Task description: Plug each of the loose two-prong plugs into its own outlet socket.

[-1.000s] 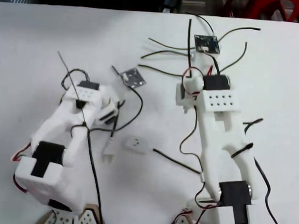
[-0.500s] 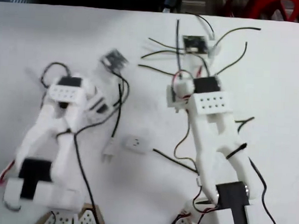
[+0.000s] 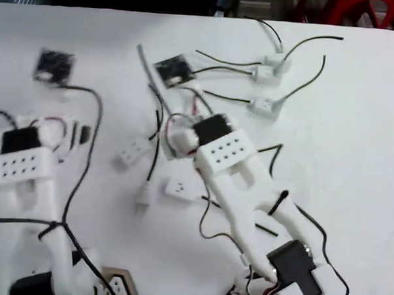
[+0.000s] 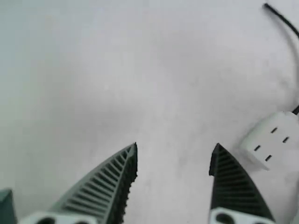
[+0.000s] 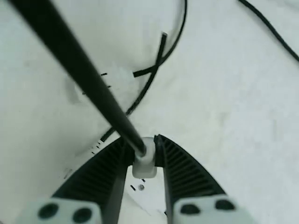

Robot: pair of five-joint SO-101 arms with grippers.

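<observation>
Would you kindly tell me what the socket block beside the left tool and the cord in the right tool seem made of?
Socket block: likely moulded white plastic, matte, with crisp slots and no gleam. Cord, gripped at its plug by the right tool: black rubber or vinyl sheath, evenly dull; which is unclear.

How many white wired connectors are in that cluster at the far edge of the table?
3. Farthest connector, middle connector just nearer, nearest connector, all beyond the right arm. The arms may hide more.
</observation>
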